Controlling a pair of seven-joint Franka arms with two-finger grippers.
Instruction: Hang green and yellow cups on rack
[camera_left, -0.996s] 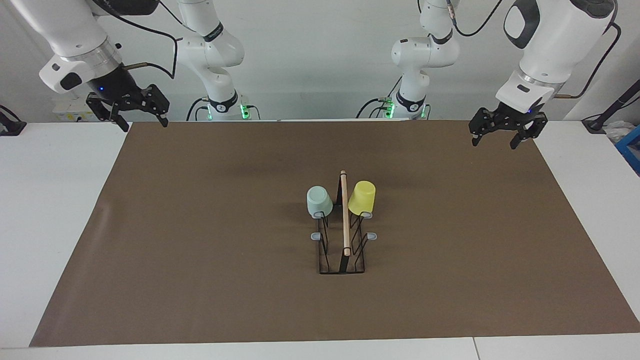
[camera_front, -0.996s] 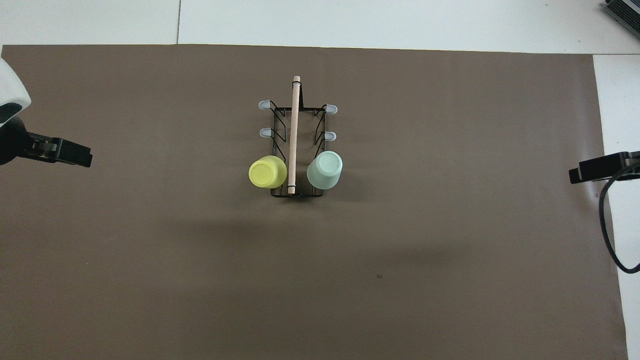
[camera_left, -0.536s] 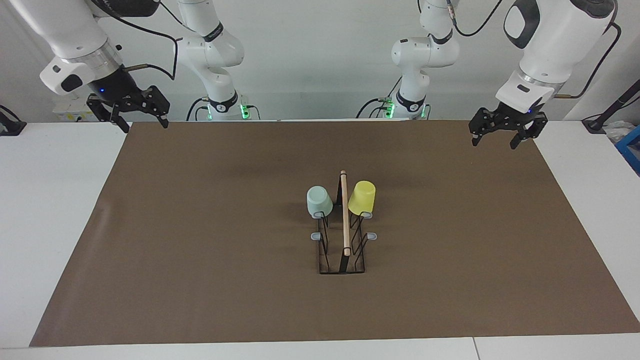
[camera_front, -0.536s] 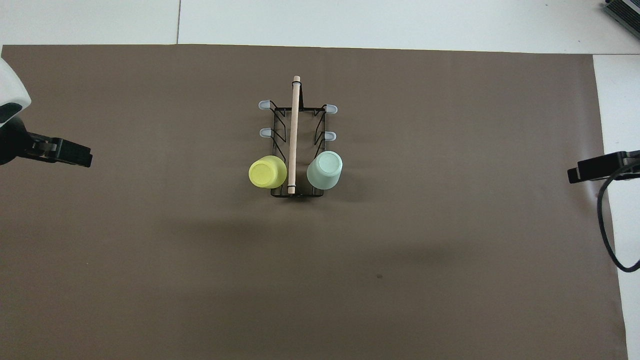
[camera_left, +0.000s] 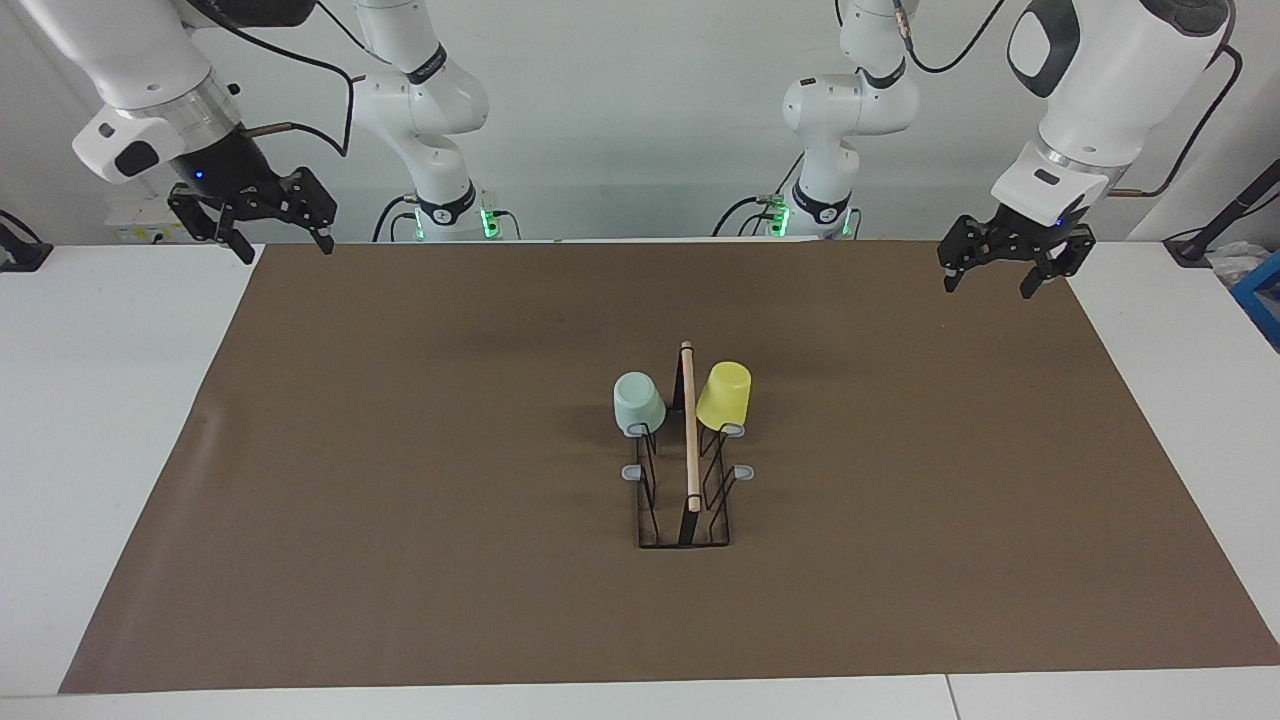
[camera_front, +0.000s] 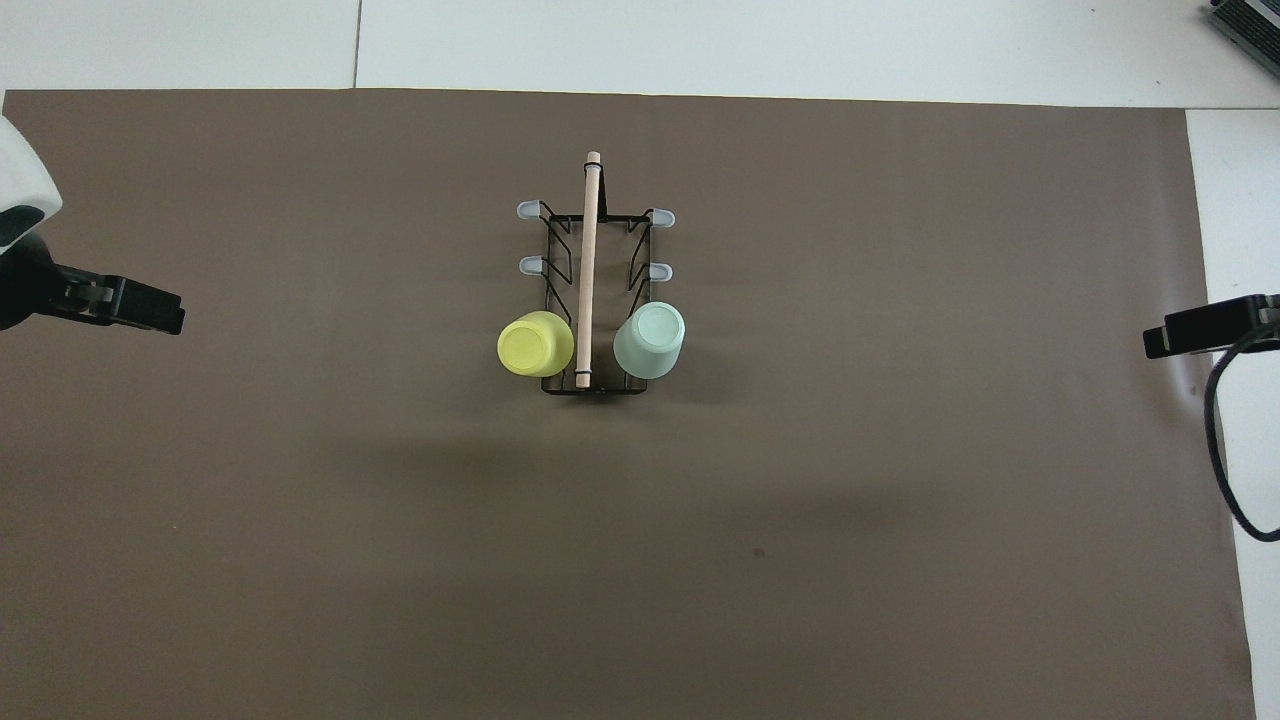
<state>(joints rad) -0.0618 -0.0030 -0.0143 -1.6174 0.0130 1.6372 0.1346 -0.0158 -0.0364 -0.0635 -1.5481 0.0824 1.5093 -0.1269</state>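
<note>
Pale mint green plastic cup (camera_left: 638, 402) and bright yellow plastic cup (camera_left: 724, 394) hang inverted on black wire rack (camera_left: 686, 500). Left gripper (camera_left: 1005, 268) and right gripper (camera_left: 268, 224) hover over mat side edges, jaws apart, empty.

A plain pale grey wall (camera_left: 640, 120) closes the scene at the robots' end. The white worktop (camera_left: 110, 420) is made of panels, with seams showing along the edge farthest from the robots. A large brown mat (camera_left: 400, 480) covers most of it, leaving white margins at both ends. The light is even and soft, casting only faint shadows on the mat.
</note>
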